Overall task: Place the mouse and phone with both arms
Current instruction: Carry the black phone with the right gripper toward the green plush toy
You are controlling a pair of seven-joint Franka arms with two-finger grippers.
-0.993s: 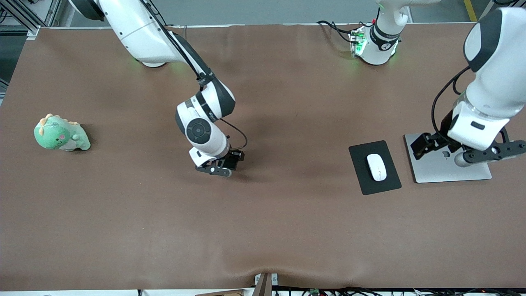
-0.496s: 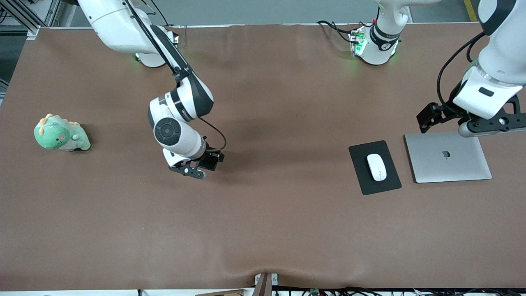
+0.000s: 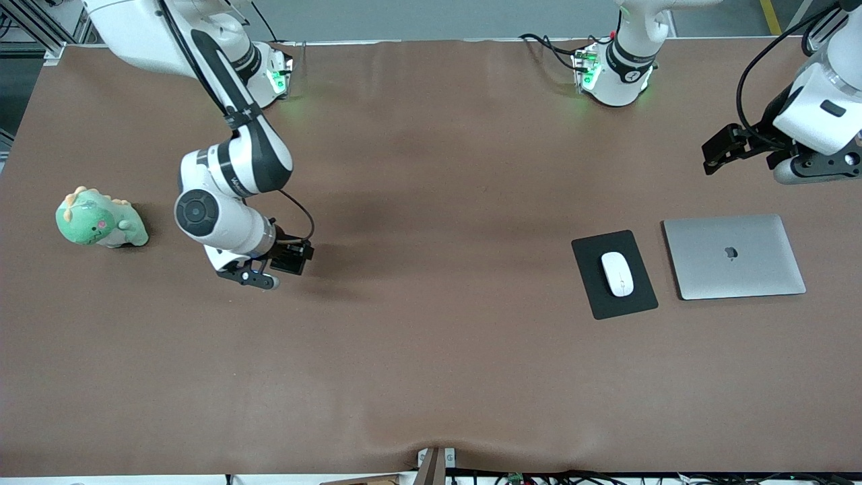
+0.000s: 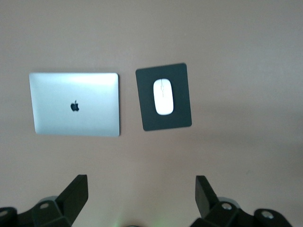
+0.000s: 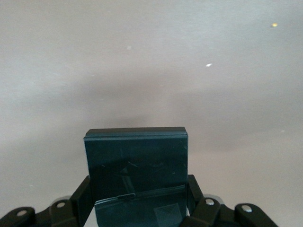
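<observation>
the phone (image 5: 136,175) is gripped in the right gripper (image 3: 266,269) fingers above the worktop (image 3: 431,350). the mouse (image 3: 617,273) lies on the mouse pad (image 3: 596,296), at 9 o'clock of the laptop (image 3: 734,256). left gripper (image 4: 141,198) fingers spread open above the worktop.

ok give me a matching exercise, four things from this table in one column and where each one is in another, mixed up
Things:
1. mouse
2. phone
3. laptop
4. dinosaur toy

Places:
A. on the table near the right arm's end
B. on the black mouse pad
C. gripped in the right pincer, up over the table
D. flat and closed beside the mouse pad, toward the left arm's end

Pairs: 1-B, 2-C, 3-D, 4-A
</observation>
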